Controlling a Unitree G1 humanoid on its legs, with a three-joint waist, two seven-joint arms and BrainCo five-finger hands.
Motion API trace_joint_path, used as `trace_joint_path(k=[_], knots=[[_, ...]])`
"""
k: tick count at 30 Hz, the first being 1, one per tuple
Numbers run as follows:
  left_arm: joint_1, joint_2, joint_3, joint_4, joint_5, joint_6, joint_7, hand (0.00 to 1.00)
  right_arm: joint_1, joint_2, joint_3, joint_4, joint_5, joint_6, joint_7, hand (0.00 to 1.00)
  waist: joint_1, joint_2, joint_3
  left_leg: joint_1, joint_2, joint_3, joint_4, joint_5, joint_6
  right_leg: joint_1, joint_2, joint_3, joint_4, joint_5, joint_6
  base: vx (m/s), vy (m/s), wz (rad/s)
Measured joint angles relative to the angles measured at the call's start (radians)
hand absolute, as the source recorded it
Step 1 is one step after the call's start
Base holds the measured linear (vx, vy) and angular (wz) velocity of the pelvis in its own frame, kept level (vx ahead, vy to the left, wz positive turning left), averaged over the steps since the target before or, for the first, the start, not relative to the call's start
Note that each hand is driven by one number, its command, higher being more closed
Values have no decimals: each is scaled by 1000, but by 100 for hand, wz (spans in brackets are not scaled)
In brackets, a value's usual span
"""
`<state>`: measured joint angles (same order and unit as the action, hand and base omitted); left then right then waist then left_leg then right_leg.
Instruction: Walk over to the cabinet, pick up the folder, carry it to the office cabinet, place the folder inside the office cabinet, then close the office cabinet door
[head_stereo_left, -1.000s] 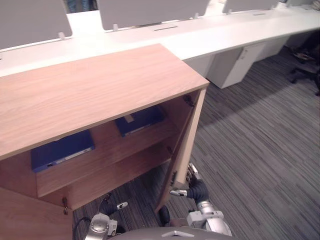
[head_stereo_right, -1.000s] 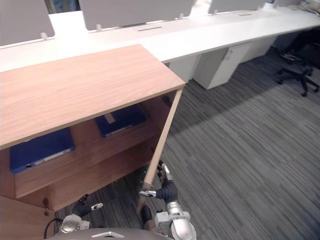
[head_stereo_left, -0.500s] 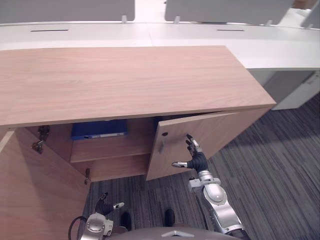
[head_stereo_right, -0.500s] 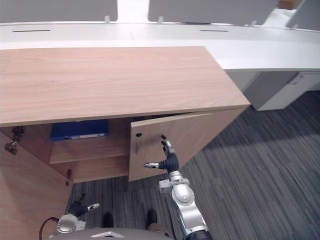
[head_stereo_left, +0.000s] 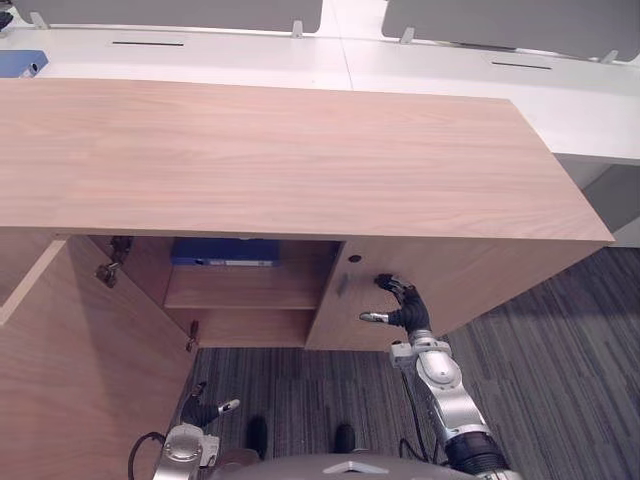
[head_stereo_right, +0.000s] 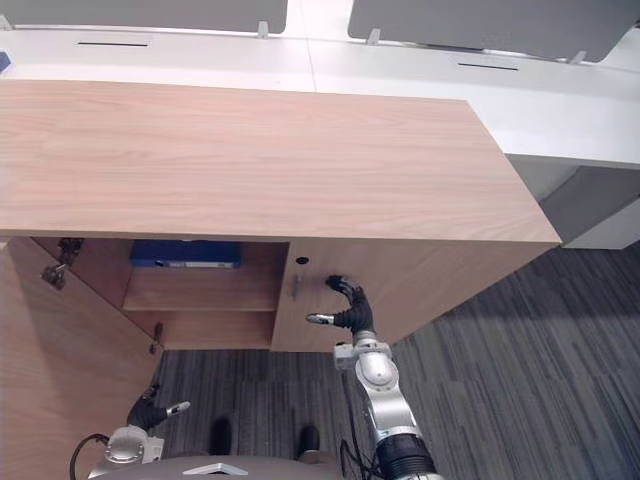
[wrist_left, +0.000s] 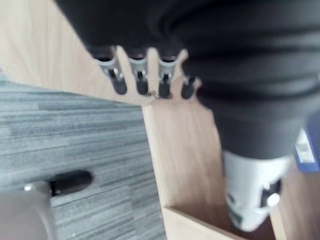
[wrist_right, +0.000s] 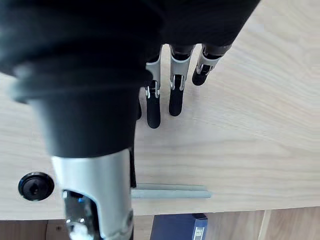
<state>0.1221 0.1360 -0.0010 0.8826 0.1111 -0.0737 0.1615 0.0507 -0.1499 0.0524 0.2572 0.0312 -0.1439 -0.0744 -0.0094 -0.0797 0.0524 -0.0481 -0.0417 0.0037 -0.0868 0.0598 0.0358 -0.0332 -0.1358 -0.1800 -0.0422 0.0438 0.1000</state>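
Low by the carpet (head_stereo_left: 560, 380), the left hand (head_stereo_left: 205, 411) hangs in front of the cabinet with its fingers (wrist_left: 119, 80) loose and holding nothing. It is beside the left door (head_stereo_left: 80, 370), which stands swung wide open.

Further up, the right hand (head_stereo_left: 408, 313) is spread flat against the outside of the right door (head_stereo_left: 480, 280). Its fingers (wrist_right: 153, 107) are straight with their dark tips on the wood, the thumb is out to the side, and nothing is in its grasp. This door is close to shut. Its slim metal handle (wrist_right: 170, 191) and round lock (wrist_right: 35, 186) are near its free edge, just beside the hand.

Past that edge, in the opening between the two doors, the blue folder (head_stereo_left: 225, 250) lies flat on the upper shelf (head_stereo_left: 250, 290) inside the cabinet (head_stereo_left: 280, 160), well apart from both hands. The wooden top of the cabinet overhangs it.

Beyond the cabinet runs a long white bench (head_stereo_left: 450, 80) with grey screens (head_stereo_left: 520, 25) standing along it. A small blue item (head_stereo_left: 18, 62) sits at the bench's far left.
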Motion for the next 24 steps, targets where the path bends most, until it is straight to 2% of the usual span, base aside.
trace_joint_path(k=[3,10,18,24], knots=[[13,-2,1,0,-1,2,0,0,53,26,-31,22,-2,0,-1,0,-6,1,1,5,3,1,0,-2,-2,5,2,0,0,-2,0,0,0,0],[11,-24,-1,0,-1,7,-2,0,125,68,-35,198,-78,13,0,0,-24,2,4,32,10,16,-1,-17,-11,33,4,10,0,-14,-1,-9,-5,-5],[9,-37,-4,2,-1,9,-3,0,125,96,-59,448,-118,37,-1,0,-27,8,7,67,14,24,0,-21,-15,65,9,11,-8,-11,4,22,-8,-2],[8,-37,-3,14,-2,10,-3,0,108,100,-75,542,-118,60,-3,0,-29,23,13,83,20,36,0,-23,-18,72,16,23,-10,-12,2,-30,-15,-7]])
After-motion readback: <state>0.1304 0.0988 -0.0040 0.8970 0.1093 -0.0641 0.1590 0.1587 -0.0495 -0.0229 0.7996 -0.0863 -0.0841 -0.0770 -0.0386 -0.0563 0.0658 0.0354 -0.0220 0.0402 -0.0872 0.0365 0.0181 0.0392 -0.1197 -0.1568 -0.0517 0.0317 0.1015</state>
